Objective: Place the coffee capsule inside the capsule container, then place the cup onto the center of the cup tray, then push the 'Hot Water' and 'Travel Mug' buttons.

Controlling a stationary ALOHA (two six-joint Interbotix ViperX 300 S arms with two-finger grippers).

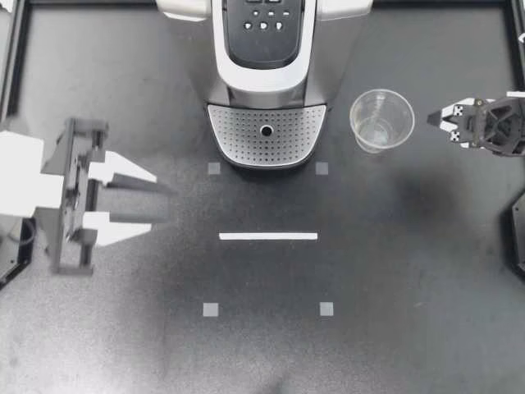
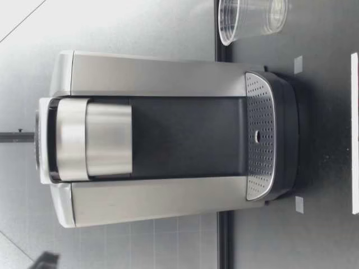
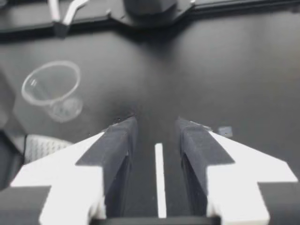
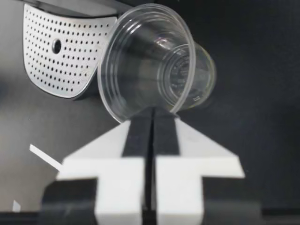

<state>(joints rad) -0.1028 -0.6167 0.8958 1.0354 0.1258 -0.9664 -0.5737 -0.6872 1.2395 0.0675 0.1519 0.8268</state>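
Note:
The clear plastic cup stands upright on the table to the right of the coffee machine, beside its perforated cup tray. My right gripper is shut just right of the cup, with nothing between its fingers. In the right wrist view the shut gripper points at the cup directly ahead. My left gripper hovers open and empty at the left of the table. The left wrist view shows the open gripper over bare table, the cup far ahead. No capsule is visible. The button panel sits on the machine's top.
A white tape line and small grey square markers lie in front of the machine. The low view shows the machine with its lid down, the tray bare, and the cup beside it.

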